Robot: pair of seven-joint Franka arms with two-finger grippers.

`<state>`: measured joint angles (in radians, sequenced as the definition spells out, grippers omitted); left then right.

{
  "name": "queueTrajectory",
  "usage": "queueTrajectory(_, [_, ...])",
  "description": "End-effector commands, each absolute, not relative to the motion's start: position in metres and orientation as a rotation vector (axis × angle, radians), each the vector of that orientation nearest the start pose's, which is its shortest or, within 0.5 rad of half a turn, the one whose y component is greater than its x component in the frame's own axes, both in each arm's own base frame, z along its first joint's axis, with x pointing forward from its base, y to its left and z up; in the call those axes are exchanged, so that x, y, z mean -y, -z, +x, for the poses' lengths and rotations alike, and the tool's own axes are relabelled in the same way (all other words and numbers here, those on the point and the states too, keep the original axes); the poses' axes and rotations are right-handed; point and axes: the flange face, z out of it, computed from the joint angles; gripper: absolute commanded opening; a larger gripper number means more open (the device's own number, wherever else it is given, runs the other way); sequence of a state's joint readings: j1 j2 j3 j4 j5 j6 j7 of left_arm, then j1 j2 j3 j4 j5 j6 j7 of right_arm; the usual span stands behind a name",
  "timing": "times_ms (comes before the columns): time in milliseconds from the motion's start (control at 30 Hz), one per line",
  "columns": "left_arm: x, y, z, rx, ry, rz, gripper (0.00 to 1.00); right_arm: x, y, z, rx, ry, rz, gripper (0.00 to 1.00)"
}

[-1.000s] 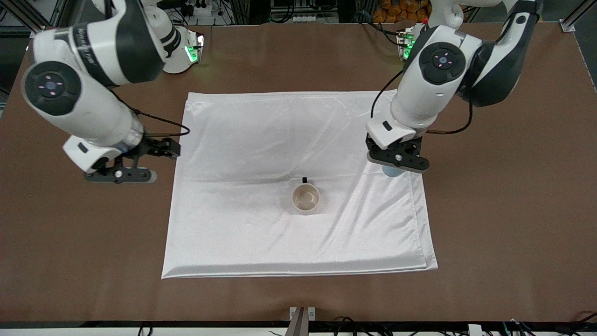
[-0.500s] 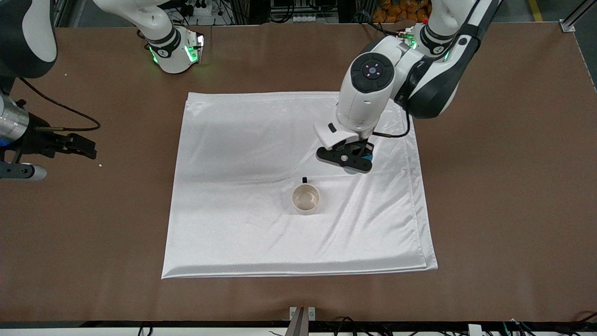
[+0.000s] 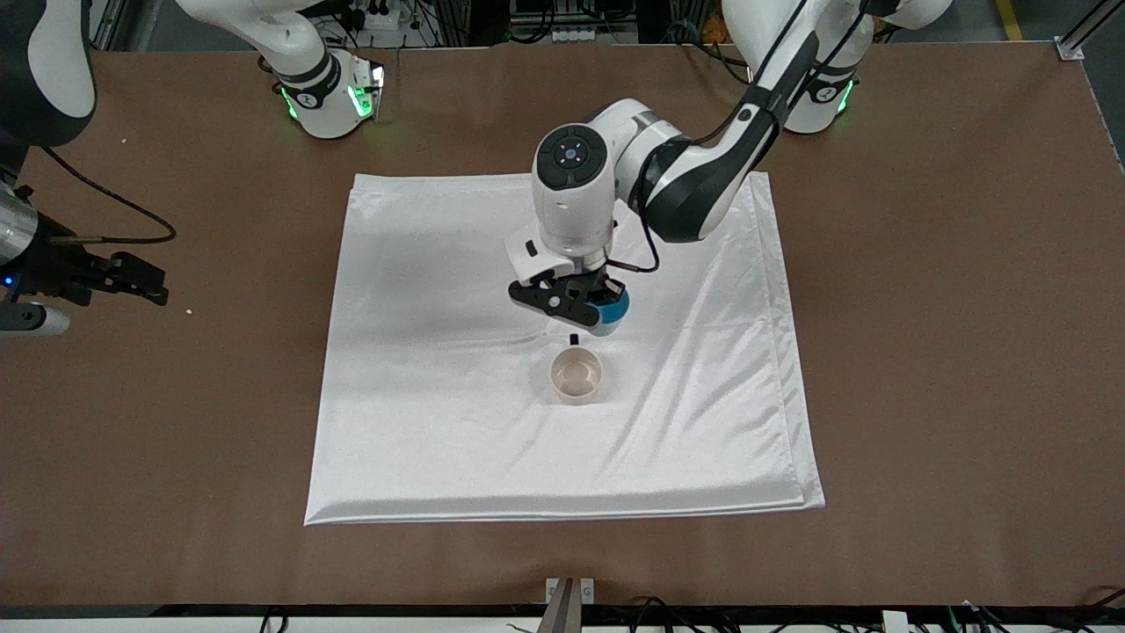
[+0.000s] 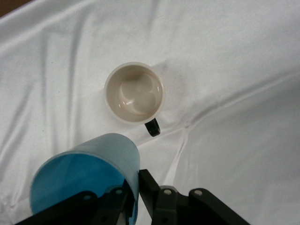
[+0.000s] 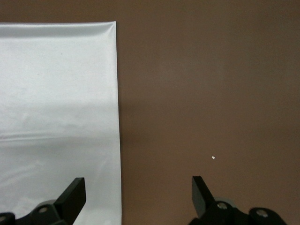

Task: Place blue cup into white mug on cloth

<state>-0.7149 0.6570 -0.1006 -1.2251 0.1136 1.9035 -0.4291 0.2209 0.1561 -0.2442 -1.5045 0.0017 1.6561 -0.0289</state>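
Front and wrist views, single instant. The white mug stands upright on the cloth, its mouth facing straight up and its black handle pointing toward the robots' bases; its long axis is vertical. In the left wrist view the mug shows an empty cream interior, with the handle on the side toward the gripper.

The blue cup is held in the air by the left gripper, over the cloth just beside the mug's handle side and not yet over the mug's mouth. The left wrist view shows the cup upright, its bright blue inside open toward the wrist camera and its tapered base directed down, so its long axis is about vertical. The left gripper has its jaws pinching the cup's wall at the rim, one finger inside and one outside.

The left arm reaches from its base across the cloth, forearm angled down, wrist over the cloth's middle above the mug's handle.

The right gripper waits over the bare table, well apart from the mug, off the cloth's edge at the right arm's end. In the right wrist view its fingers stand spread wide with nothing between them, above the cloth's border and the table.
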Motion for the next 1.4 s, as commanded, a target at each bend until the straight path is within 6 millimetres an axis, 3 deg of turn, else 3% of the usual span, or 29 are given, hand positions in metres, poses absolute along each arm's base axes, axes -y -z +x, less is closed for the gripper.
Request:
queueTrajectory(0, [0.524, -0.388, 0.542, -0.592, 0.144, -3.076, 0.0, 0.004, -0.58, 0.598, 0.039, 0.023, -3.17, 1.0])
queueTrajectory(233, [0.529, -0.377, 0.548, -0.595, 0.2, -3.103, 0.0, 0.005, -0.581, 0.598, 0.042, 0.023, -3.172, 1.0])
queueTrajectory(500, [0.54, -0.344, 0.558, -0.607, 0.269, -3.136, 0.0, 0.003, -0.581, 0.599, 0.047, 0.025, -3.172, 1.0])
queueTrajectory(967, [0.54, -0.328, 0.566, -0.598, 0.301, -3.144, 0.0, 0.015, -0.58, 0.599, 0.02, 0.022, -3.17, 1.0])
queueTrajectory(1367, [0.536, -0.309, 0.572, -0.586, 0.314, -3.136, 0.0, 0.012, -0.58, 0.599, 0.036, 0.022, -3.161, 1.0])
